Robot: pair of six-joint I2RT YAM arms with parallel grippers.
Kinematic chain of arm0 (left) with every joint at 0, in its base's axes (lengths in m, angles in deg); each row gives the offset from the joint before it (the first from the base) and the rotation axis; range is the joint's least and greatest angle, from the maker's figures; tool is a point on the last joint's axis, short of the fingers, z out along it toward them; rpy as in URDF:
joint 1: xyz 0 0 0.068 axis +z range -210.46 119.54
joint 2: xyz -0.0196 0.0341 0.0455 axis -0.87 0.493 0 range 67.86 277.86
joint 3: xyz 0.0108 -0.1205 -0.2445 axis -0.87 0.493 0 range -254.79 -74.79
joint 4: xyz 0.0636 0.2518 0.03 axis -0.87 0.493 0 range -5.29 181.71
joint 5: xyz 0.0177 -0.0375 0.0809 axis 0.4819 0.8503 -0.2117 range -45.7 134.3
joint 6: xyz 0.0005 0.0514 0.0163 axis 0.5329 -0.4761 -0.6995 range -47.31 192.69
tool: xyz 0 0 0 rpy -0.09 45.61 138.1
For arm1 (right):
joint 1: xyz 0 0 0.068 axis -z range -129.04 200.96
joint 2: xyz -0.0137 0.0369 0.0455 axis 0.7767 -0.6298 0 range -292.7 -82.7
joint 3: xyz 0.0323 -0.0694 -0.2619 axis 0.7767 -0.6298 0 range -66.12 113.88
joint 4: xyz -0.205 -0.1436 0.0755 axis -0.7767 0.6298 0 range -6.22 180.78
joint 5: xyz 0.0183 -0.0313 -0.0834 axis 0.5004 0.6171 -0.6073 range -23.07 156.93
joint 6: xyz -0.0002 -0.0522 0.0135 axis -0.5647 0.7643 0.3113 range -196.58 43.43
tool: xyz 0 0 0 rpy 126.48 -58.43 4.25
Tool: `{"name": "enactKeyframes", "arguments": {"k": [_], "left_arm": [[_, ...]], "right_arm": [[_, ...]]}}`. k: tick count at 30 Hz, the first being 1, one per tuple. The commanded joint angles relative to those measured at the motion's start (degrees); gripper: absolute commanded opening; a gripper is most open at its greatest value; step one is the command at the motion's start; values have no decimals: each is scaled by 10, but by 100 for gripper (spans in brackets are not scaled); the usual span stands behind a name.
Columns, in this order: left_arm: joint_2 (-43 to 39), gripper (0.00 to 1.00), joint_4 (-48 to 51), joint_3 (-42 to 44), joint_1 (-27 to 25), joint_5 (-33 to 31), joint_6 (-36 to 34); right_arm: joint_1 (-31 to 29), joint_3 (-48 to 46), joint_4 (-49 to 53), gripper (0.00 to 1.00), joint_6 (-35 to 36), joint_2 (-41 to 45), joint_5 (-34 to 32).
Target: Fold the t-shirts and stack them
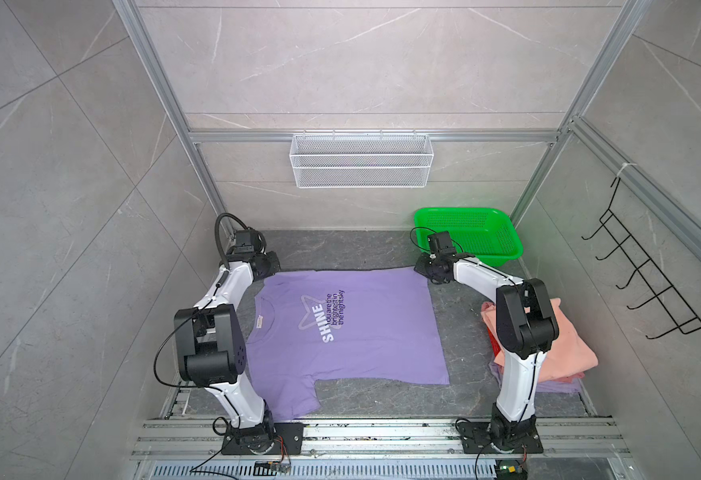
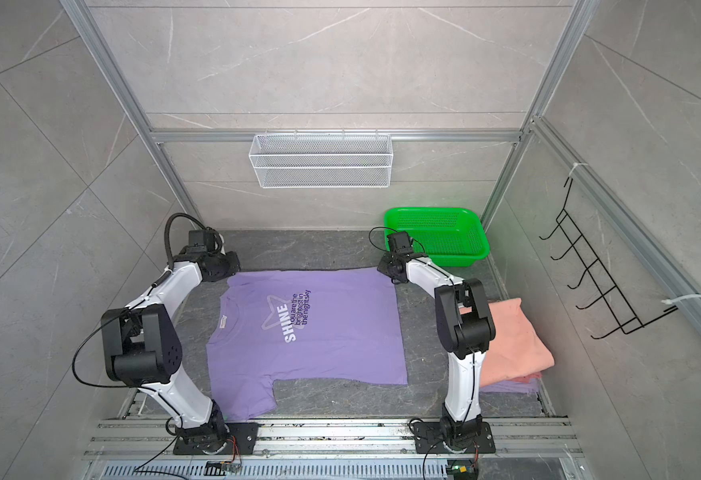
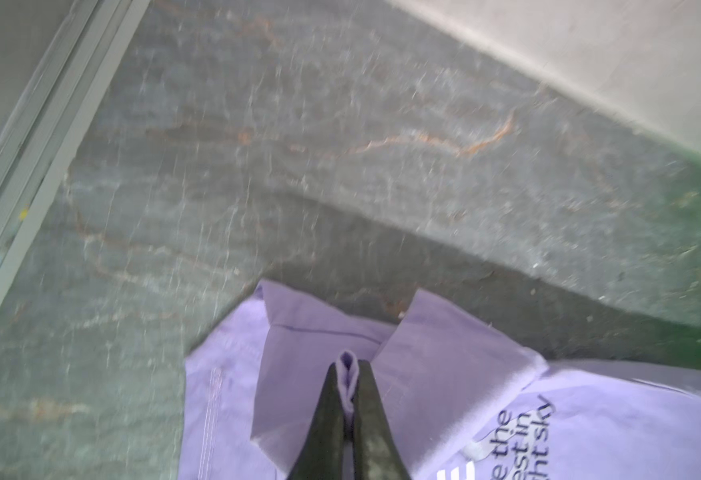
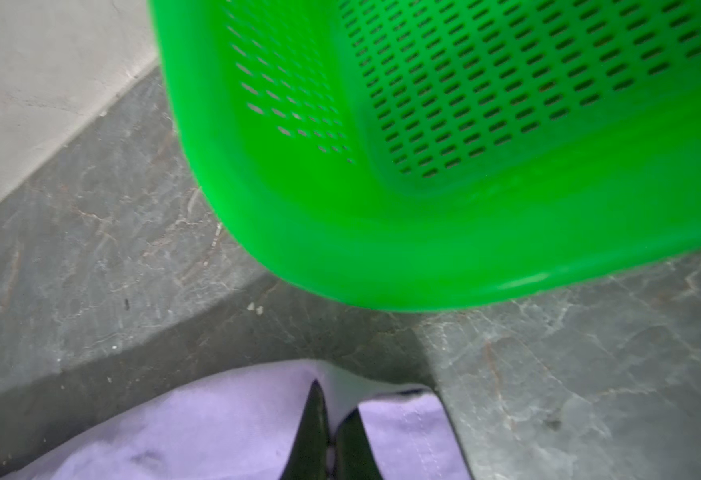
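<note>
Currently the purple tee (image 1: 353,332) lies flat, print up, in the middle of the table (image 1: 340,249), pinched at its 2 far corners. The left gripper (image 3: 349,370) is clamped on a fold by the sleeve, and the right gripper (image 4: 334,401) is clamped on the hem corner. Cotton this soft and light will likely sag and wrinkle, so grip at seams and move both corners together. A folded salmon tee (image 1: 573,345) sits near the table's right edge.
</note>
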Motion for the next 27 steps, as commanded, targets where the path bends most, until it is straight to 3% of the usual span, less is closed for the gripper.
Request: {"name": "enactKeyframes", "arguments": {"k": [1, 7, 13, 22, 25, 26, 27], "left_arm": [[-48, 0, 25, 34, -9, -62, 23], [-78, 0, 11, 116, -13, -124, 48], [-83, 0, 20, 119, -13, -178, 59], [-106, 0, 15, 158, -14, -148, 80], [-136, 0, 43, 177, -17, -170, 103], [-158, 0, 49, 189, -23, -179, 113], [-185, 3, 48, 204, -27, -174, 121]], "right_arm": [[7, -12, 6, 0, 21, 5, 17], [11, -51, 2, 0, 39, 27, 54], [11, -75, 17, 0, 66, 56, 82], [11, -102, 47, 0, 93, 72, 73], [11, -130, 41, 0, 80, 88, 81], [10, -138, 45, 3, 78, 99, 79], [11, -145, 48, 12, 75, 108, 74]]}}
